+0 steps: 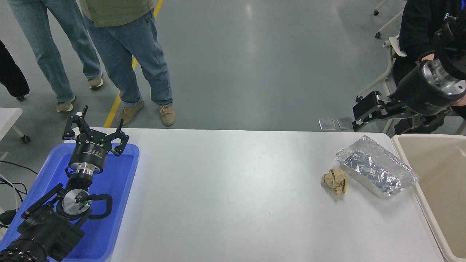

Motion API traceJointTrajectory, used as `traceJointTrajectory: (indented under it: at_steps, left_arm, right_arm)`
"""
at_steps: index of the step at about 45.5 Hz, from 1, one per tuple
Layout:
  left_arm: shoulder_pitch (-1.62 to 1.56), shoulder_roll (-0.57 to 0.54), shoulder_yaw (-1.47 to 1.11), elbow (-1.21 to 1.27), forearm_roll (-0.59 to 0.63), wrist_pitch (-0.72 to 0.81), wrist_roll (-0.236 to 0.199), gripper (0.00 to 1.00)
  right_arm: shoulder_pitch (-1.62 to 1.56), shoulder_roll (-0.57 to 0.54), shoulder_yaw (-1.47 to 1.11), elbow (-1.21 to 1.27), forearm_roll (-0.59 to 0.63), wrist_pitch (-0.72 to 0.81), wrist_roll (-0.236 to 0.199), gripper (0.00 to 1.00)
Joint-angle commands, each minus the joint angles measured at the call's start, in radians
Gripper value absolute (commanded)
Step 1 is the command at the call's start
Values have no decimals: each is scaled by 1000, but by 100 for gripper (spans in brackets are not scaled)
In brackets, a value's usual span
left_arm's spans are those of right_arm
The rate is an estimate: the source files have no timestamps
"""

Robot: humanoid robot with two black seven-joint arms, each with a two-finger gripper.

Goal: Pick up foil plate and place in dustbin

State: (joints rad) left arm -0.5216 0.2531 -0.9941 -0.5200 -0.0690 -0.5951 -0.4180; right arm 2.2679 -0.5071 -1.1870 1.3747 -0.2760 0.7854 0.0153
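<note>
The foil plate (376,166) is a shiny crinkled rectangular tray lying at the table's right side, next to the dustbin (433,171), a large beige bin at the right edge. My right gripper (358,113) hangs in the air above the table's far edge, up and slightly left of the foil plate, fingers open and empty, pointing almost straight down. My left gripper (95,128) is parked open over the blue tray at the lower left.
A crumpled brown paper ball (335,181) lies just left of the foil plate. A shallow blue tray (120,189) sits at the table's left. Two people stand beyond the far edge at top left; another person sits on a chair at top right.
</note>
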Motion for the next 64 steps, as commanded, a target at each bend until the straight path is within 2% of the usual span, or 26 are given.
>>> traceJointTrajectory:
  at_steps: [1,64]
  left_arm:
    - [0,0,-1,0,0,0,-1,100]
    - [0,0,0,0,0,0,-1,100]
  right_arm:
    - [-1,4,3,0,0,0,0,100]
    - [-24,19,-11,-43,6,0,2,100]
